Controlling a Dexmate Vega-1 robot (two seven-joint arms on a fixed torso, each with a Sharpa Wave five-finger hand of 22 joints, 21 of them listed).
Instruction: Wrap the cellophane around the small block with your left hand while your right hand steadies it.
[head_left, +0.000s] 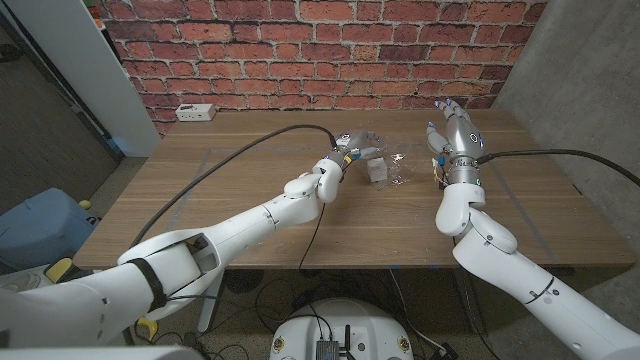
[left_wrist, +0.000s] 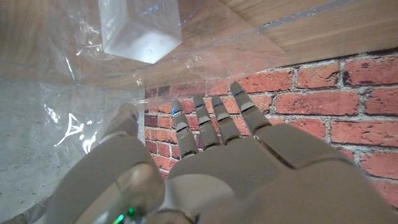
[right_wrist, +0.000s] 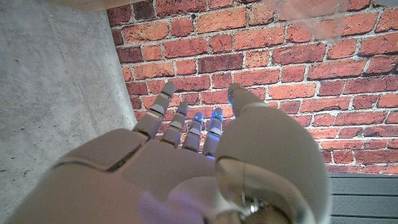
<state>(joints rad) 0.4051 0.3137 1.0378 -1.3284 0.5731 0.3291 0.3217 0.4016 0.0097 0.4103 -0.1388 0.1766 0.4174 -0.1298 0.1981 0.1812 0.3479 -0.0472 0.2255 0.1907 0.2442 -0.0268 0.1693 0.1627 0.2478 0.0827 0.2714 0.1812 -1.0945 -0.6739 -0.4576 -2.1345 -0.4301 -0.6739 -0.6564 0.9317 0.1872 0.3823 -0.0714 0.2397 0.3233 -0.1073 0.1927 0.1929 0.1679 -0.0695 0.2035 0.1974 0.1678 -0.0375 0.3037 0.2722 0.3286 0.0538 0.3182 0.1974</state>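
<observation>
The wooden counter (head_left: 250, 200) carries the work. The left robot hand (head_left: 343, 152) reaches in over the middle of the counter, its pale grey fingers (left_wrist: 214, 121) straight and apart in the left wrist view; a fold of the clear crinkled cellophane sheet (head_left: 385, 165) drapes over its thumb side, but I cannot tell whether the thumb pinches the film or the film only lies against it. Just beside this hand, on its right, the small clear block (head_left: 378, 171) sits on the counter amid the cellophane, which spreads loosely around and partly over it; in the left wrist view the block (left_wrist: 140, 28) shows as a frosted cube under the film (left_wrist: 74, 106). The right robot hand (head_left: 452, 135) is held roughly level to the right of the block, near but apart from it, fingers spread and holding nothing. Farther back, a white power strip (head_left: 195, 113) lies at the counter's far left edge, before the red brick wall (head_left: 320, 50).
</observation>
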